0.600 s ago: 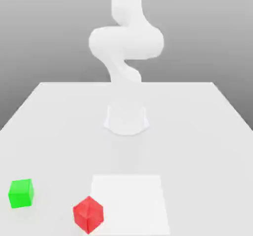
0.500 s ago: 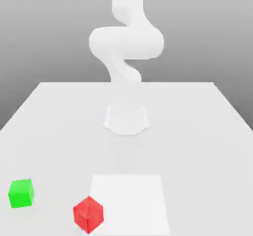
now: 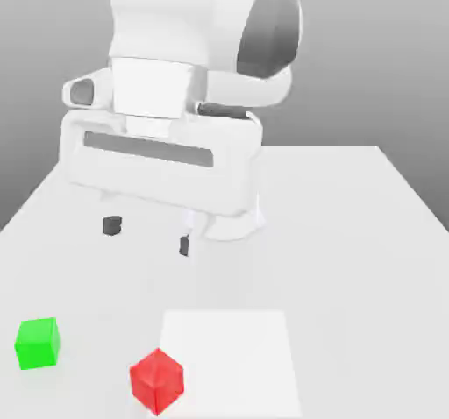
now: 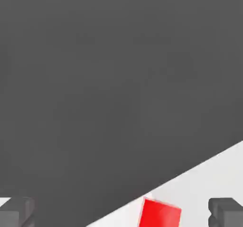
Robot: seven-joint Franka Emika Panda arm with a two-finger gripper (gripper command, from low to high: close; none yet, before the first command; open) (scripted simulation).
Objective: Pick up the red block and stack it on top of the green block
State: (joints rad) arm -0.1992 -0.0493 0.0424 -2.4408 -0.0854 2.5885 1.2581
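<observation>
Counter (image 3: 351,277) beneath the fingers (image 3: 149,235), spread apart and empty. White square (image 3: 232,356) lower, out toward the exterior camera. Red block (image 3: 157,381) at its edge, below the fingers and farther out from the robot base, with no long axis to match. Green block (image 3: 38,344) below too, off to the exterior view's left. No readable writing.

No readable text, label, brand, number or sign appears on anything here
</observation>
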